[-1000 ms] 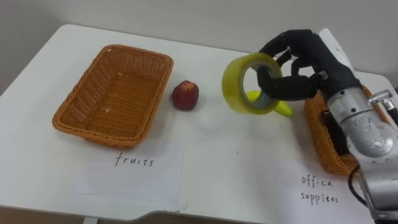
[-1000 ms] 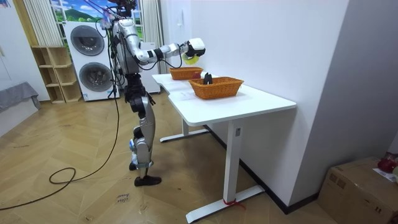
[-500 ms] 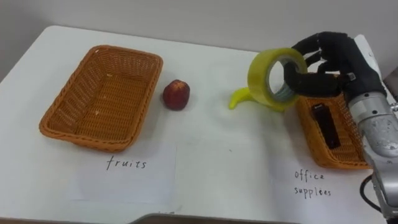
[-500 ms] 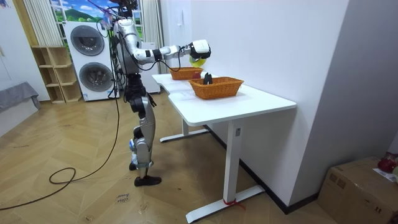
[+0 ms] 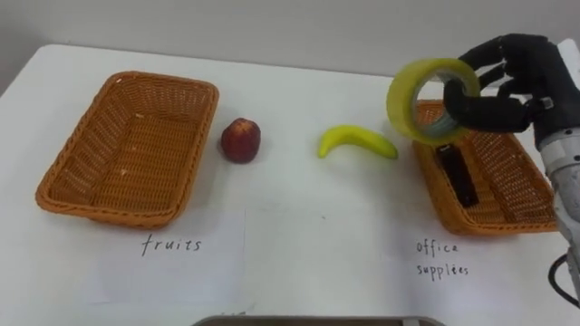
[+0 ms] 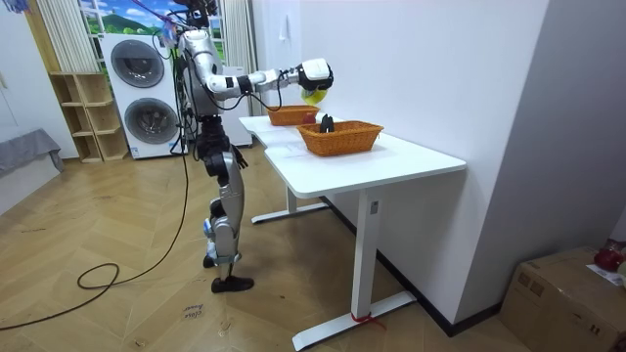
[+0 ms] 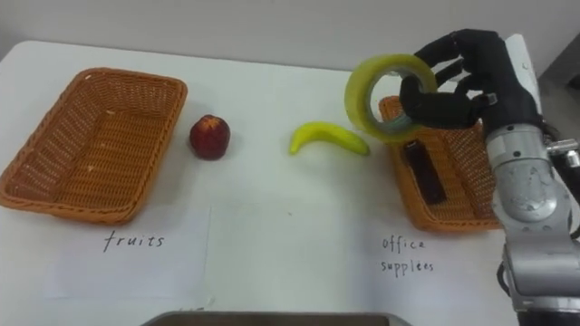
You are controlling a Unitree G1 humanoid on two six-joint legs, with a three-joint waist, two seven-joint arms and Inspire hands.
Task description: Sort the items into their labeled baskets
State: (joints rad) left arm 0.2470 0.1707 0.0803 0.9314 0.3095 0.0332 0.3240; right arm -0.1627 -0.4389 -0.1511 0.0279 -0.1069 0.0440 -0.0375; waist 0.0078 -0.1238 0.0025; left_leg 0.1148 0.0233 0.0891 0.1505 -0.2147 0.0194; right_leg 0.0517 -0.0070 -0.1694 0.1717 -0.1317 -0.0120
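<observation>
Woven cane, white laminate and shiny tape

The table [image 5: 299, 226] is smooth, matt white. Both the left basket [image 5: 136, 154] and the right basket [image 5: 512, 186] are rough, woven, tan wicker. The tape roll [image 5: 399, 104] is glossy, see-through yellow plastic, held in the matt black fingers [image 5: 480, 113] of the right hand [image 5: 526, 72]. The paper sheet [image 5: 172, 267] is plain and dull. The banana [image 5: 358, 142] has smooth skin, the red fruit [image 5: 241, 140] a duller one. The floor [image 6: 117, 313] is wood with a soft sheen.

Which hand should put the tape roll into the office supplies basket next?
The right hand: it grips the yellow tape roll just over the left edge of the office supplies basket, which sits on the robot's right side.
</observation>
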